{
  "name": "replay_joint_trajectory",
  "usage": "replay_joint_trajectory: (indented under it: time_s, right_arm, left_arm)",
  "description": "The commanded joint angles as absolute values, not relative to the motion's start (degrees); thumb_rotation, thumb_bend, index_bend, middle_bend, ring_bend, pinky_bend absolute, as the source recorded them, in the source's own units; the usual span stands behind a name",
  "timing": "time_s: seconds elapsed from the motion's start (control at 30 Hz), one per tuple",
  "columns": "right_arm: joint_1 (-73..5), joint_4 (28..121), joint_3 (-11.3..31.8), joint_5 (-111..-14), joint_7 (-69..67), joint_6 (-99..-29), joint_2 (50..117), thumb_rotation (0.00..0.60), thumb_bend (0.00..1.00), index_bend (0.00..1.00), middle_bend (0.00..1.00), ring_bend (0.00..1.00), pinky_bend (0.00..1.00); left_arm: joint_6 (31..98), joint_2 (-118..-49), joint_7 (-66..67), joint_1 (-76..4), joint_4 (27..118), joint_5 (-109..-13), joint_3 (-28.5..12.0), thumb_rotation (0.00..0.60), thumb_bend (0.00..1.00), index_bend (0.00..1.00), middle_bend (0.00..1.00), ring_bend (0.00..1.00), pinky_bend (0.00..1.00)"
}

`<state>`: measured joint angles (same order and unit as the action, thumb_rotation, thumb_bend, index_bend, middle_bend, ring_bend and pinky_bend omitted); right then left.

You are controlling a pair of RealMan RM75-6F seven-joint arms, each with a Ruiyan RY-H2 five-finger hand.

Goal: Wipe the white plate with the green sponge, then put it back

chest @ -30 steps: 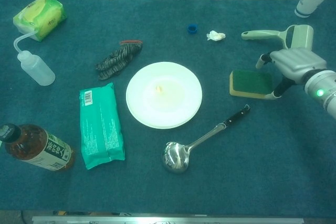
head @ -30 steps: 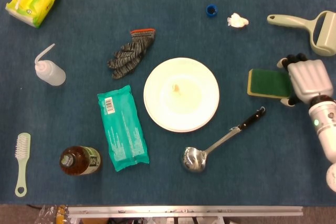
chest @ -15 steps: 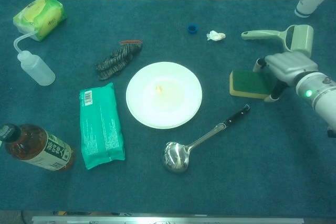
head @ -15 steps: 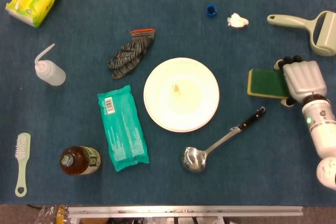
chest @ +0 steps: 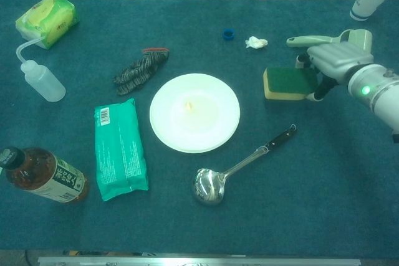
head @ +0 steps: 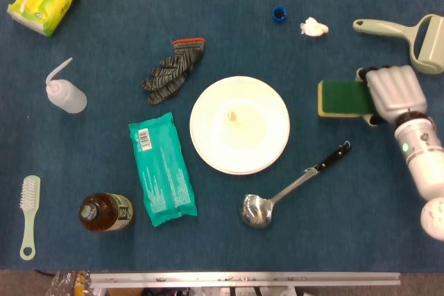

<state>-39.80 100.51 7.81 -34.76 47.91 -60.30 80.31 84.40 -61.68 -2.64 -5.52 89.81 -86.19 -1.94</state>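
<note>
Sponge (head: pixel 338 97) sits right of the plate (head: pixel 239 125), apart from it, its far end gripped by the right hand (head: pixel 393 92), fingers wrapped over its edges. The grip looks shallow, so the sponge could twist or slip out on the way across. The ladle (head: pixel 291 188) lies below the path, and a low sweep might nudge it. No left hand is visible.

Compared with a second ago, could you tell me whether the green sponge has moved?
Yes. The green sponge, gripped by the right hand, has shifted toward the white plate and slightly up-frame; the gap between them is narrower.
</note>
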Motion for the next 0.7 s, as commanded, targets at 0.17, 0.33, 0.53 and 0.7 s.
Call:
replay_joint_trajectory:
  time_s: [0.17, 0.33, 0.53, 0.7]
  right_arm:
    - [-45.6, 105.4, 9.1, -30.4, 49.5, -55.3, 75.0, 0.6, 0.27, 0.5, 0.41, 0.35, 0.61]
    - [-49.2, 104.9, 7.9, -28.7, 50.6, -53.0, 75.4, 0.6, 0.27, 0.51, 0.41, 0.36, 0.61]
    - [-54.0, 103.0, 5.9, -27.8, 53.8, -52.8, 77.9, 0.6, 0.27, 0.52, 0.42, 0.36, 0.61]
    - [-58.5, 101.3, 5.3, -25.9, 57.2, -53.7, 80.8, 0.6, 0.27, 0.52, 0.42, 0.36, 0.61]
  left_arm:
    - [84.6, -61.3, -1.8, -5.4, 91.0, -86.4, -1.9, 0.6, 0.47, 0.14, 0.16, 0.09, 0.13]
    - [85.0, -60.9, -1.0, -5.1, 92.0, -86.3, -1.8, 0.6, 0.47, 0.14, 0.16, 0.09, 0.13]
    - [85.8, -60.5, -0.4, -4.6, 92.9, -86.1, -1.9, 0.6, 0.47, 0.14, 0.16, 0.09, 0.13]
    - [86.6, -60.7, -0.5, -4.2, 93.0, -86.3, -1.8, 0.6, 0.47, 0.14, 0.16, 0.09, 0.13]
